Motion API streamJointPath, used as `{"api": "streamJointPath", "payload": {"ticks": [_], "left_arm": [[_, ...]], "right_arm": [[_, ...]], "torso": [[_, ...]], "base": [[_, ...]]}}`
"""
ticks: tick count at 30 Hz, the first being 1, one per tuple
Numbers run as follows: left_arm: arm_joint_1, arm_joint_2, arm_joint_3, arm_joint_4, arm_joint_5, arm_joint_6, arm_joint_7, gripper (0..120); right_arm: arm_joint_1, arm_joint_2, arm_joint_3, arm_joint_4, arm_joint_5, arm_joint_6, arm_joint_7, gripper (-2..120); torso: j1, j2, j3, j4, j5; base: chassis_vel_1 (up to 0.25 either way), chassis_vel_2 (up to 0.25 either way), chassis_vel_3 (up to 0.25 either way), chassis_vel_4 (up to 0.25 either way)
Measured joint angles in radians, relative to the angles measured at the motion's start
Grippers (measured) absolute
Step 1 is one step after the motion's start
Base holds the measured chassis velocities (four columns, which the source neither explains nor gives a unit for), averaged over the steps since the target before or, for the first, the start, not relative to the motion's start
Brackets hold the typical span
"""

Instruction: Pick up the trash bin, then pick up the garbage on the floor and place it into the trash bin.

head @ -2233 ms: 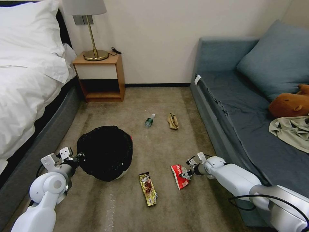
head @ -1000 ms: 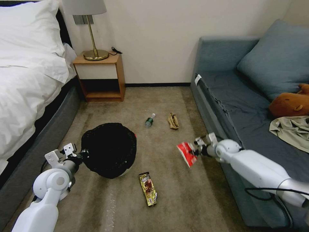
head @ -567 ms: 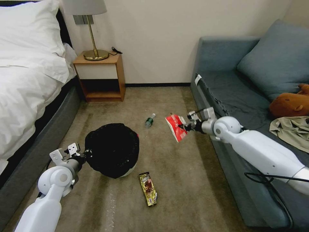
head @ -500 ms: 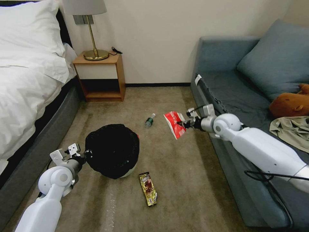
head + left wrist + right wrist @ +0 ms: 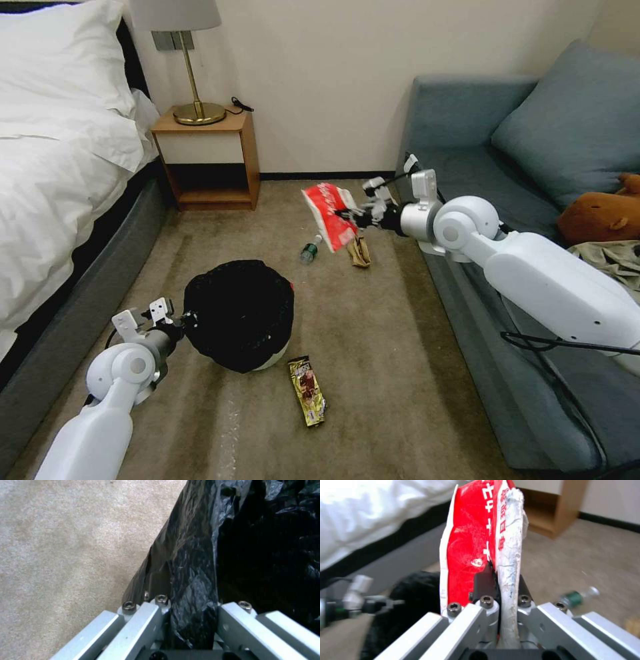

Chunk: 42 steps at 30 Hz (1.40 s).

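Head view: right gripper pinches the red-white packet and holds it in the air above the green bottle and the tan scrap, well apart from the trash bin. Two seconds ago this packet lay on the carpet beside the snack bar wrapper; since then the arm has lifted it and swung it up and leftward, so the first piece of garbage is picked and only its carry over the bin's mouth is left, by my judgement. Left gripper clamps the bin's left rim; the bin has shifted slightly rightward and tilts toward the packet

Left wrist view: fingers close narrowly on a fold of the black liner, carpet to one side

Right wrist view: dark pads squeeze the packet at its lower middle; it stands upright between the jaws, with the bin's black bulk beyond and lower, and the bottle on the floor
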Motion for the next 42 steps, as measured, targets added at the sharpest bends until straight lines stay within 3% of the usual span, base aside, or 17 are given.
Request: {"api": "streamJointPath", "payload": {"ticks": [6,15,29,42], "left_arm": [[0.01,-0.014,0.005,-0.019,0.019,0.003,0.0,2],[0.029,-0.035,0.003,-0.048,0.037,0.008,0.0,2],[0.044,-0.053,-0.005,-0.07,0.042,0.014,0.0,2],[0.047,-0.049,-0.004,-0.069,0.02,0.018,0.01,2]], "right_arm": [[0.037,0.033,-0.055,0.114,0.04,0.03,0.031,0],[0.073,0.088,-0.154,0.141,0.03,0.061,0.039,0],[0.004,0.174,-0.277,0.031,-0.106,0.105,-0.005,0],[-0.024,0.218,-0.303,-0.073,-0.202,0.137,-0.025,0]], "torso": [[0.0,0.0,0.0,0.0,0.0],[0.0,0.0,0.0,0.0001,0.0],[0.0,0.0,0.0,0.0,0.0001],[0.0,0.0,0.0,-0.0001,0.0001]], "base": [[0.0,0.0,0.0,0.0],[0.0,0.0,0.0,0.0],[0.0,0.0,0.0,0.0],[0.0,0.0,0.0,0.0]]}}
